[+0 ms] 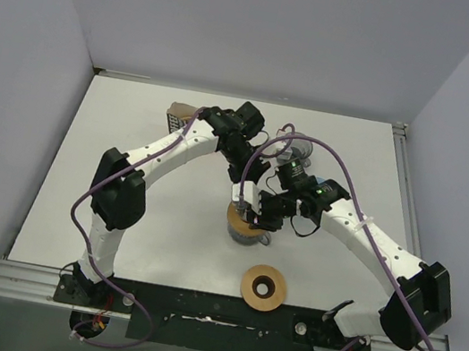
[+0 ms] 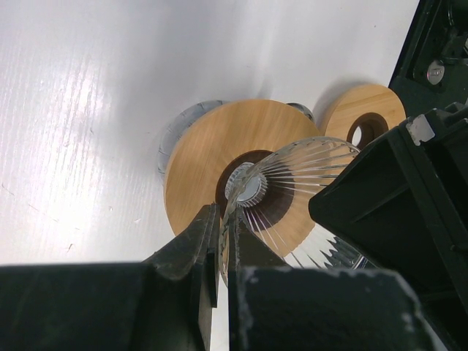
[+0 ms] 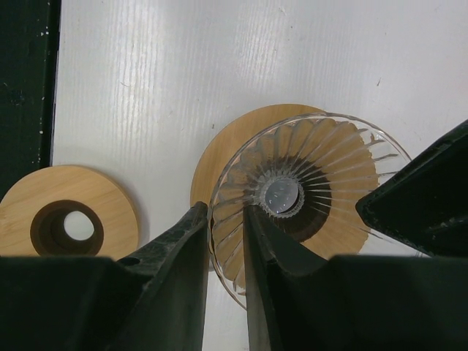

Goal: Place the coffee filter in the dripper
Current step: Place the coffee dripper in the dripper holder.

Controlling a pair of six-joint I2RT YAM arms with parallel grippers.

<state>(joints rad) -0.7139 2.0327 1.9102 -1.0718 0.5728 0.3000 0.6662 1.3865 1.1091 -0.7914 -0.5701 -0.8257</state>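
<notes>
The glass dripper [image 3: 314, 157] is pinched at its rim by the left gripper [image 2: 221, 219] and the right gripper [image 3: 223, 216]. At far left, the coffee filter [image 1: 175, 114] is partly hidden.

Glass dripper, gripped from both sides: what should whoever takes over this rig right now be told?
Left end effector: shut on the rim of the glass dripper.
Right end effector: shut on the same rim.
Dripper base is over the hole of the wooden collar; cannot tell if it is seated. Spare wooden ring lies near the arm bases.
Done: nothing; no filter in the dripper.
Left: fetch the filter, possibly the brown item at far left, and place it inside.
</notes>
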